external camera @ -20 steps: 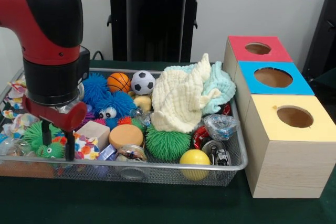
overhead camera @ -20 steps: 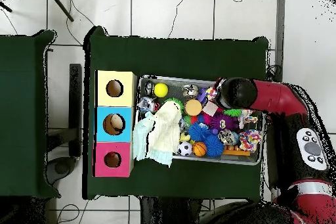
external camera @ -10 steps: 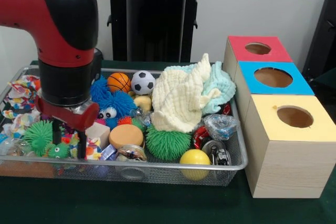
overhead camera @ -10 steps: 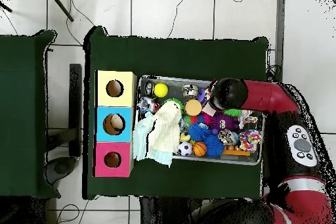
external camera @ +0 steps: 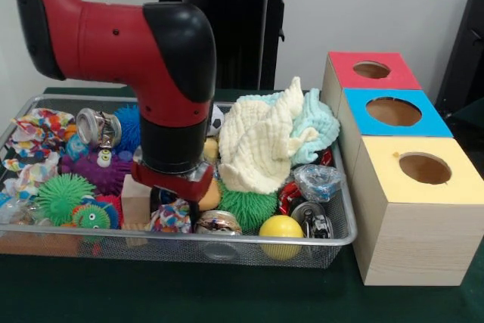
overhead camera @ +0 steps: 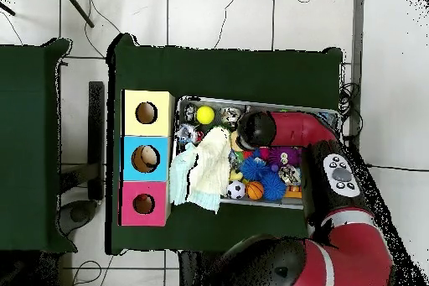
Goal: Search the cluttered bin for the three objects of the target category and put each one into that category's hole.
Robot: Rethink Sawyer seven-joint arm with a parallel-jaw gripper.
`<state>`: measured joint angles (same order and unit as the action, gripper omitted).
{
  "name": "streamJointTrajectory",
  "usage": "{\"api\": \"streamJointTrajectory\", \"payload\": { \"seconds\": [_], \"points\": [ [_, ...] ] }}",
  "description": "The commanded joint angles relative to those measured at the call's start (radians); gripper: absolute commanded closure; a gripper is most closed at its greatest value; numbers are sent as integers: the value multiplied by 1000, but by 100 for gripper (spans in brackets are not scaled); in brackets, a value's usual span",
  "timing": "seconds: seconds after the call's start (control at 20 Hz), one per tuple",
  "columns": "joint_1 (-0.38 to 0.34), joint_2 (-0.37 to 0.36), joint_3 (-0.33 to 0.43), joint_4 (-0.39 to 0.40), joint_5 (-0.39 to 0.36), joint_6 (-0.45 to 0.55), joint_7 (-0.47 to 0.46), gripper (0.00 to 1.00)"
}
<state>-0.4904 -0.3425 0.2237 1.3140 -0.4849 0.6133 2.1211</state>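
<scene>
**Arm lowered into the middle of the wire bin**

The cluttered bin (external camera: 227,246) is set on the green counter (external camera: 151,293), alongside three wooden boxes placed in a row toward one end: a yellow-topped box (external camera: 423,179), a blue-topped box (external camera: 393,113) and a red-topped box (external camera: 370,70), each with a round hole in its top. In the overhead view the bin (overhead camera: 328,115) is seen near the counter edge closest to the robot's base, with the boxes at its far end.

The red and black arm (external camera: 170,73) is bent down into the bin's middle. The tool (external camera: 175,198) is sunk among the toys beside a tan block (external camera: 136,200) and above a patterned cloth ball (external camera: 172,218); it is open, though its tips are partly sunk in the clutter.

Within the bin are seen a cream and mint cloth (external camera: 272,138), a yellow ball (external camera: 280,227), a green spiky ball (external camera: 247,208), a silver can (external camera: 98,126), a purple spiky toy (external camera: 98,168) and another green spiky ball (external camera: 60,196).
</scene>
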Motion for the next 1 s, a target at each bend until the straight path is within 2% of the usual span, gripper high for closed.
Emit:
{"api": "streamJointTrajectory", "payload": {
  "seconds": [0.05, 0.25, 0.35, 0.55, 0.7, 0.85, 1.0],
  "points": [
    [42, 118, -26, 196, 43, -92, 211, 0],
    [73, 71, -44, 272, 130, -73, 260, 0],
    [82, 52, -51, 295, 165, -56, 251, 0],
    [79, 35, -52, 309, 222, -13, 204, 0],
    [90, 29, -65, 320, 265, -6, 210, 0],
    [118, -15, -89, 355, 304, 8, 229, 0],
    [124, -38, -97, 357, 320, 1, 199, 0]
  ]
}}
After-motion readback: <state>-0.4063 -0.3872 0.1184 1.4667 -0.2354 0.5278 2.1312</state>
